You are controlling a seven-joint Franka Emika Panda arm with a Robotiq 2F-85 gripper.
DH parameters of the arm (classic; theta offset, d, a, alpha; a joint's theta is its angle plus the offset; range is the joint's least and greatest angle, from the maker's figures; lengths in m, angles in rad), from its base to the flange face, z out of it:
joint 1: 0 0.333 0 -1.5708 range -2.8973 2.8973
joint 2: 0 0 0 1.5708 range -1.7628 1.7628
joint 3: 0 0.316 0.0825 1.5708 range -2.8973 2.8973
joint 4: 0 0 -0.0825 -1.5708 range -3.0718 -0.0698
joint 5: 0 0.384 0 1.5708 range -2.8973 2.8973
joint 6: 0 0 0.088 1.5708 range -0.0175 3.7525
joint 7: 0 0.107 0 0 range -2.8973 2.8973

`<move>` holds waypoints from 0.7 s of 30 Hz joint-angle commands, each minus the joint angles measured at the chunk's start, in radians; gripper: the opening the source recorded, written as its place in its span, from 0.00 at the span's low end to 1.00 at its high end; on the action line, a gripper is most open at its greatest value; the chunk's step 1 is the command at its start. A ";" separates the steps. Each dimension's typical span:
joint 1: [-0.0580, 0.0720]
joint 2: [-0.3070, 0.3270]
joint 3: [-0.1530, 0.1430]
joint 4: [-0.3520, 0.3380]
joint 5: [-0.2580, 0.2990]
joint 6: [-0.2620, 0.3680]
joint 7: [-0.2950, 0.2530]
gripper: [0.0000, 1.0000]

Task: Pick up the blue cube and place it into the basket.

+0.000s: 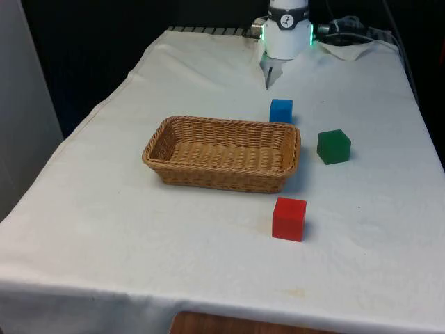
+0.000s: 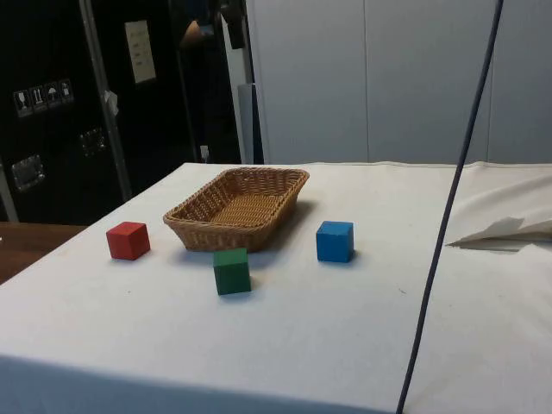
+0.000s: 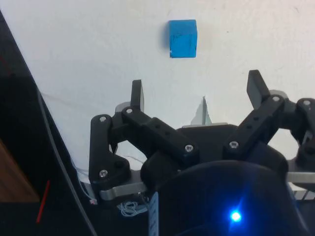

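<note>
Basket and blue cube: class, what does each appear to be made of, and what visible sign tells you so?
Basket: woven wicker or rattan, matt tan; the interlaced strands and braided rim show it.
Blue cube: probably painted wood or hard plastic; flat faces, crisp edges, even matt colour. The look leaves it open.

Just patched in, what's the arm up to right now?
The gripper hangs above the white cloth with its jaws open and nothing between them, short of the blue cube. That cube sits on the cloth just beyond the wicker basket, apart from it. A green cube and a red cube also sit outside the basket.
</note>
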 commanded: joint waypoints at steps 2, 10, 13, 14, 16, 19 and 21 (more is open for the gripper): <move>0.001 -0.018 0.001 -0.019 -0.004 0.004 0.004 1.00; 0.000 -0.054 0.003 -0.063 -0.006 0.010 0.003 1.00; 0.000 -0.068 0.003 -0.079 -0.007 0.010 0.003 1.00; 0.000 -0.073 0.003 -0.084 -0.007 0.010 0.003 1.00; 0.000 -0.087 0.004 -0.100 -0.007 0.010 0.003 1.00; 0.000 -0.095 0.004 -0.110 -0.006 0.011 0.003 1.00; 0.000 -0.100 0.004 -0.115 -0.005 0.010 0.002 1.00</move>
